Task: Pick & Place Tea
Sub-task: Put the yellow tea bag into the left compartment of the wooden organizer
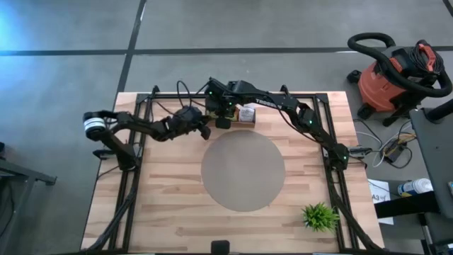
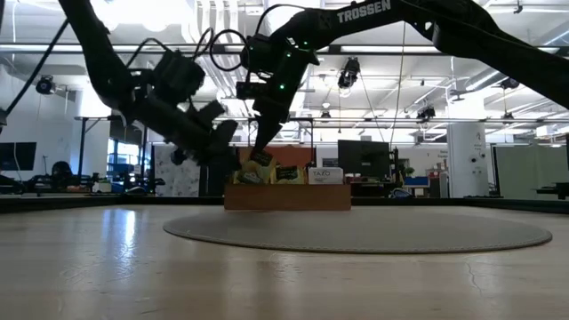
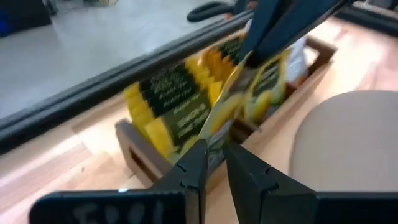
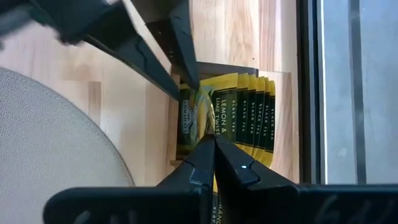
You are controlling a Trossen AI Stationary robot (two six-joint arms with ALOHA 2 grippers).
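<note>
High view first: both arms crowded over the wooden tray [image 1: 249,122], parked at twelve o'clock of the round mat [image 1: 243,172]. Right gripper [image 1: 225,120] down at the tray's nine o'clock end, left gripper [image 1: 206,130] just beside it, further toward nine. Tea too small to sort out from up here.

Low view: right gripper dipping steeply onto the tray, a scrap of yellow at its tip, just clear of the other tea. Left gripper slanting in alongside, close by.

Left wrist view: one yellow tea packet [image 3: 233,102] drawn up out of the row of packets [image 3: 174,106] and tilted, pinched by its upper edge in the dark right fingers [image 3: 273,31]. Held high like that, most likely, to free it from its neighbours and offer its lower corner across. Left fingers [image 3: 245,171] parted only a narrow slit, that lower corner right at their tips; nipped or merely touching, cannot tell.

Right wrist view: right fingers [image 4: 193,165] pressed tight together on the packet's near edge, packet stretching away toward twelve o'clock, left fingers [image 4: 180,56] meeting its far edge. Rest of the row standing upright in its compartment, just beside at three o'clock. Looks like a handover halfway, packet spanning the two grippers.
</note>
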